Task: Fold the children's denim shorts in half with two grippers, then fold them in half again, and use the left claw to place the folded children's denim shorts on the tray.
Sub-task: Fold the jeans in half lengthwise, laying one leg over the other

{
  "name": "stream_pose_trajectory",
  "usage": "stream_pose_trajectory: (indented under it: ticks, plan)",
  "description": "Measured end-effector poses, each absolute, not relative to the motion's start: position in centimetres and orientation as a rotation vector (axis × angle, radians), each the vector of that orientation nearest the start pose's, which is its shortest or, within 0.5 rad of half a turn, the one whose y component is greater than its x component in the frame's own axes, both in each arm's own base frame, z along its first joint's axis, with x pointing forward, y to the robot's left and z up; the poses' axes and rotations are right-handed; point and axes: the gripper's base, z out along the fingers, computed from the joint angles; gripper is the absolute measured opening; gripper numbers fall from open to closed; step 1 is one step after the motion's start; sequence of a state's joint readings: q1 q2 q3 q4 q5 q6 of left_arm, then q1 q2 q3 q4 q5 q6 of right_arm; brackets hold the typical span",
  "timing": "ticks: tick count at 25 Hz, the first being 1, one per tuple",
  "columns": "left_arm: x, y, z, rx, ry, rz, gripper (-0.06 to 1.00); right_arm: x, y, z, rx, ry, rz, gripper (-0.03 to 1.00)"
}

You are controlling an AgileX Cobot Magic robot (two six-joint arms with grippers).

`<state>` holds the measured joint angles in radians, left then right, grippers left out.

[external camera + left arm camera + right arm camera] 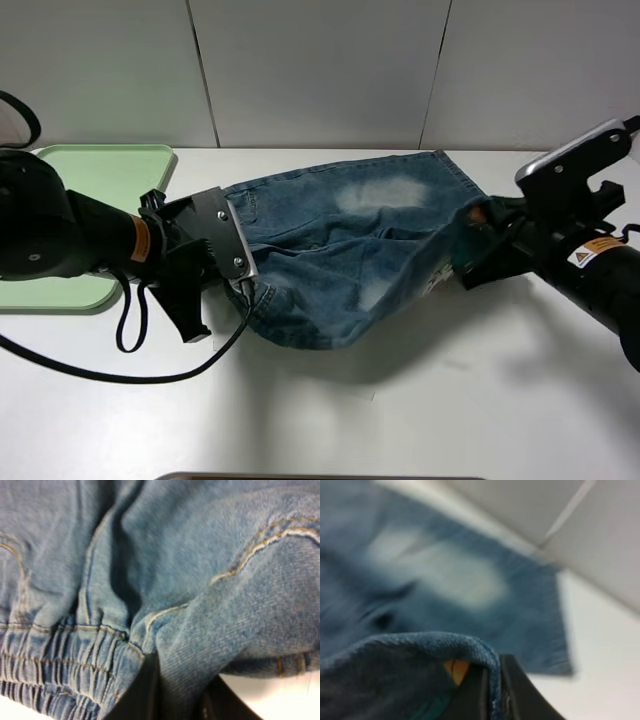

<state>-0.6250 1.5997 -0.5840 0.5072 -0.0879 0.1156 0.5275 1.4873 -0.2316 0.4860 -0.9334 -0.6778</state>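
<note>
1. Exterior high view, far left: the tray [110, 170] sits on the table [450, 400] beside the left arm. It is apart from the denim, and the shorts are not on it.
2. The left gripper [248, 288] is clenched on the waistband [60, 655] end of the shorts [350, 260]. The left wrist view shows bunched denim pinched between its dark fingers [145, 695]. The bite looks shallow to me, so a hard pull could let the elastic slide free.
3. The shorts span the gap between the two arms. Their near edge appears raised off the table, with shadow beneath, and their far edge rests near the wall. If the arms travel at unequal height or pace, the fold would probably land skewed, with edges mismatched.
4. The right gripper [470, 255] is clamped on the leg-hem end. Its wrist view is blurred but shows a rolled denim lip over one finger. Only a thin edge seems caught, so it may slip out mid-fold.
5. The denim is blue-washed, soft and wrinkled, with tan stitching and a gathered elastic waist. A pale faded patch [380, 195] marks the farther leg and a fainter one the nearer. A scrap of coloured print peeks from the underside beside the right gripper.
</note>
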Motion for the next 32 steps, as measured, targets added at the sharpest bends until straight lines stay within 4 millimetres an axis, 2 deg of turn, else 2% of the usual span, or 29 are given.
stream_pose_trajectory:
  ticks: [7, 10, 13, 23, 32]
  plan:
    - [22.5, -15.9, 15.0, 1.302, 2.015, -0.093, 0.10, 22.7, 8.9, 18.8, -0.475, 1.645, -0.259, -0.01]
    - [24.3, -13.6, 15.3, 1.010, 2.136, -0.115, 0.10, 23.8, 9.6, 20.0, -0.471, 1.606, -0.275, -0.01]
    - [25.3, -12.0, 15.5, 0.850, 2.177, -0.114, 0.10, 25.0, 10.0, 20.5, -0.467, 1.601, -0.317, -0.01]
    - [26.8, -10.2, 16.4, 0.704, 2.087, -0.117, 0.10, 29.9, 11.8, 17.9, -0.564, 1.646, -0.469, -0.01]
    - [28.3, -7.2, 16.8, 0.635, 2.020, -0.029, 0.10, 33.4, 9.9, 16.2, -0.491, 1.703, -0.543, -0.01]
